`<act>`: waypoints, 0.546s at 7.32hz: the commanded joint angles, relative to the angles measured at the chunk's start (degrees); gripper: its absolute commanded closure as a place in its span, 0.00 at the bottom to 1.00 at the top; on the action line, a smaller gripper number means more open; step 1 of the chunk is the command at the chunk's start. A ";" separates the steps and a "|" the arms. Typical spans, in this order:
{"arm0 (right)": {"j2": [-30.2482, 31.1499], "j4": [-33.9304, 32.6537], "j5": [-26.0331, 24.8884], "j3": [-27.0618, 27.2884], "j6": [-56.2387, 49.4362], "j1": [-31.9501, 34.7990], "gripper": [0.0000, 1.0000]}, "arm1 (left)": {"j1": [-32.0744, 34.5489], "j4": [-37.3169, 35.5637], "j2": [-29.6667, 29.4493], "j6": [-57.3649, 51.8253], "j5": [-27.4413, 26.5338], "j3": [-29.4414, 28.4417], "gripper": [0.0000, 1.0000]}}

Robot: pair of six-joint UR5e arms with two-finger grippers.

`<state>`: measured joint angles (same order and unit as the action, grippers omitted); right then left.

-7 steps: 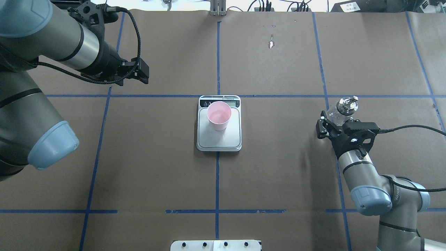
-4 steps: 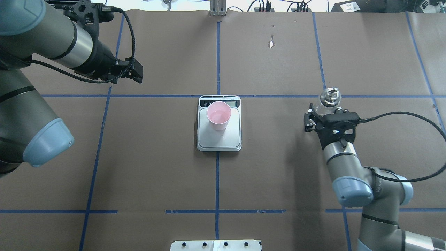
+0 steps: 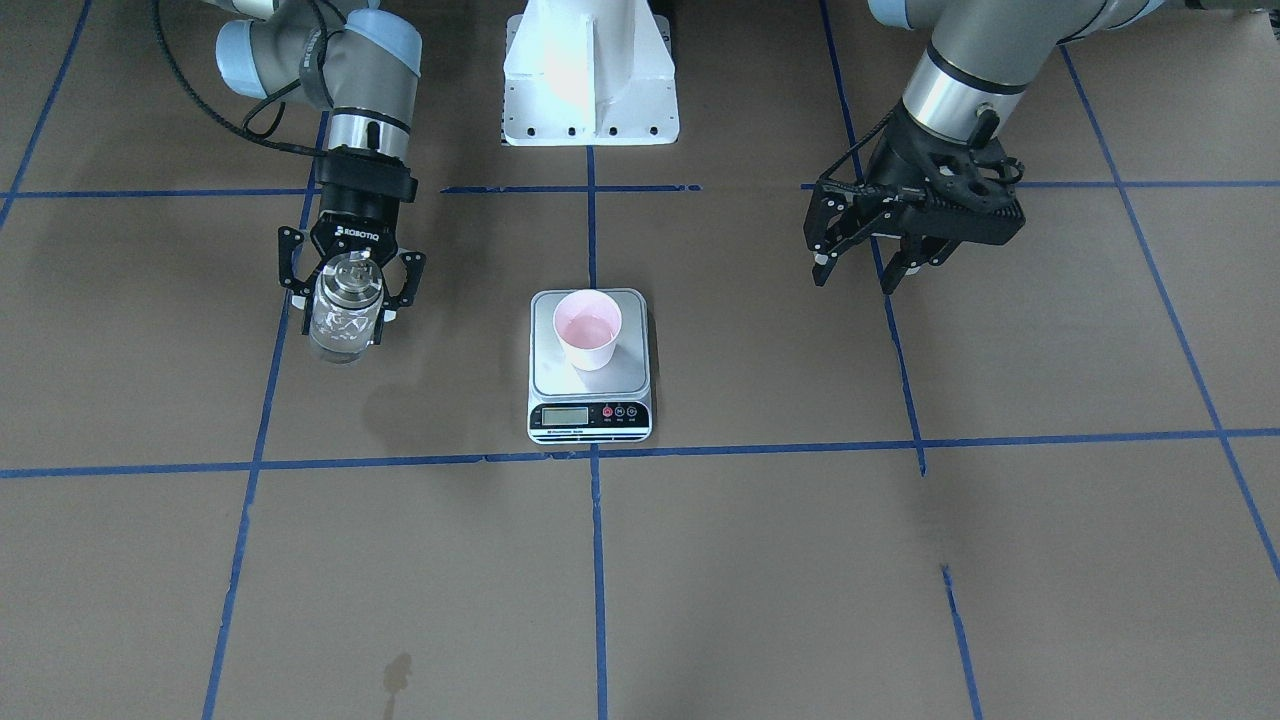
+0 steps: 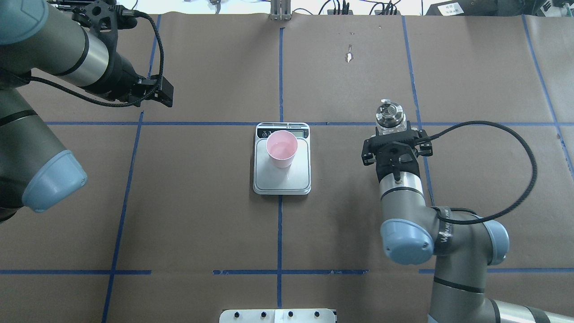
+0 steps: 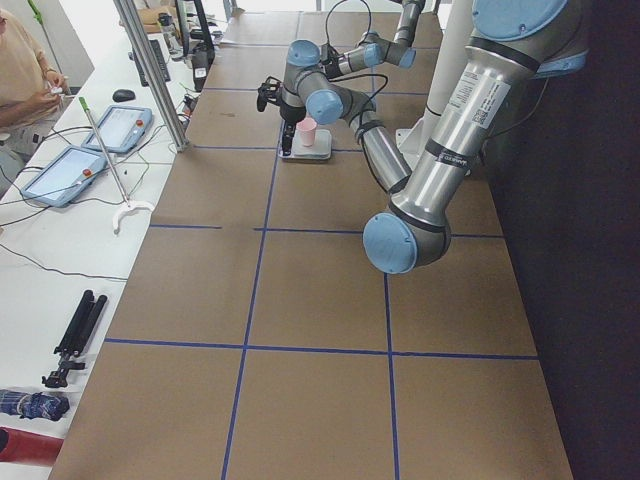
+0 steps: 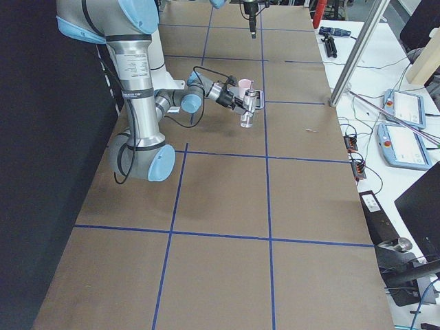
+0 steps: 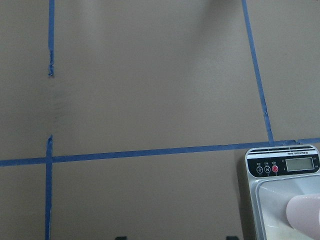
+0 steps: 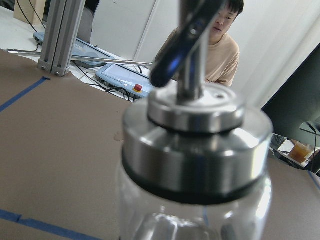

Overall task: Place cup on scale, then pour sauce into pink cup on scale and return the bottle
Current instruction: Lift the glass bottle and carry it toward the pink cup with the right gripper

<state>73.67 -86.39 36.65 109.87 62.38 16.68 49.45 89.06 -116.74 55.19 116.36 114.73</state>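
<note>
The pale pink cup [image 4: 281,148] stands on the silver scale [image 4: 282,180] at the table's middle, towards the display end; it also shows in the front view [image 3: 588,328]. A little clear liquid seems to lie in it. My right gripper [image 4: 394,134] is shut on the clear glass bottle [image 4: 389,117] with its silver cap, holding it about upright above the table, to the right of the scale. In the front view the bottle [image 3: 343,312] hangs between the fingers. The right wrist view shows its cap and spout [image 8: 195,115]. My left gripper [image 3: 865,275] is open and empty, far left of the scale.
Blue tape lines cross the brown table. A white base plate [image 3: 590,70] sits at the robot's side. A small mark [image 4: 349,56] lies on the far part of the table. An operator [image 8: 220,45] and tablets [image 5: 120,127] are beyond the far edge.
My right gripper has carried the bottle left towards the scale and a little farther out. My left arm has drawn back to the left. The cup and scale have not moved.
</note>
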 commanded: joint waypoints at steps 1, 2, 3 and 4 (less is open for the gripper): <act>-7.10 -18.65 -0.35 0.87 -0.07 -2.26 1.00 | 0.03 0.07 0.72 -1.05 0.09 -0.12 0.27; -8.52 -23.86 -0.78 0.87 -0.07 -3.31 1.00 | 0.03 0.07 0.73 -1.05 0.09 -0.20 0.27; -9.06 -25.30 -1.22 0.44 -0.15 -4.46 1.00 | 0.03 0.07 0.73 -1.05 0.09 -0.21 0.27; -10.72 -28.88 -1.23 0.35 -0.68 -4.82 1.00 | 0.03 -0.02 0.81 -0.96 0.18 -0.12 0.26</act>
<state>64.72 -111.06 35.62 110.42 62.13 12.69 49.48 89.10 -116.01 54.20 116.47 114.56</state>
